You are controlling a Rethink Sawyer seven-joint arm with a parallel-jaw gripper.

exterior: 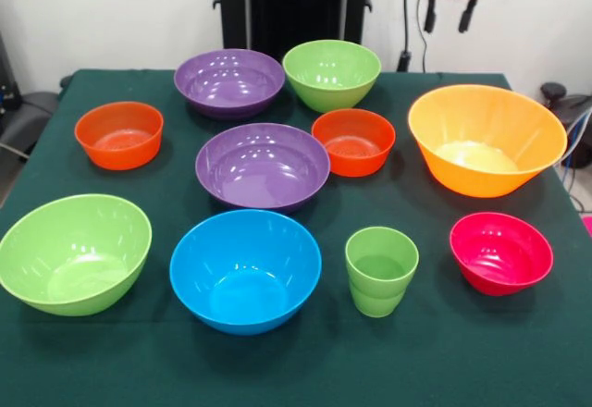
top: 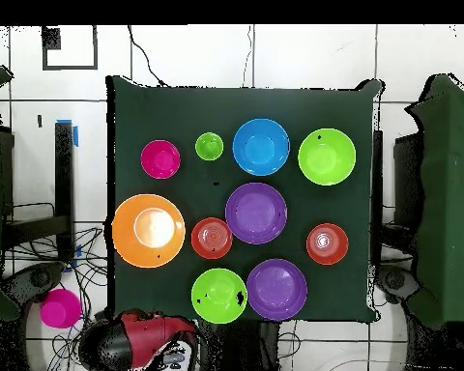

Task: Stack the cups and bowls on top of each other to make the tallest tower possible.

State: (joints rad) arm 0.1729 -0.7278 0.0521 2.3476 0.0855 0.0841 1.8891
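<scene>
Green-cloth table [exterior: 518,351], nothing stacked yet, arm moving near the cloth's far edge.

Front view: gripper [exterior: 450,17] at top right edge, two dark fingers hanging spread, holding nothing. All ten pieces sit upright and apart: large orange bowl [exterior: 487,139] right, pink-red bowl [exterior: 500,252] lower right, light-green cup [exterior: 381,270] just left of it, blue bowl [exterior: 245,270] lower centre, lime bowl [exterior: 74,252] lower left, purple bowls [exterior: 263,166] centre and [exterior: 229,82] upper centre, second lime bowl [exterior: 332,74] top centre, small orange-red bowls [exterior: 353,141] and [exterior: 119,134]. Glossy, smooth plastic, thin rims, so likely slippery: I'd pinch a wall at the rim. Stepped, tapered cup is narrowest; save it for the top, widest orange as base.
Overhead view: red arm [top: 144,338] at bottom left, off the cloth; fingers unreadable here. Cup [top: 209,147] upper centre; orange bowl [top: 149,230] left.
</scene>
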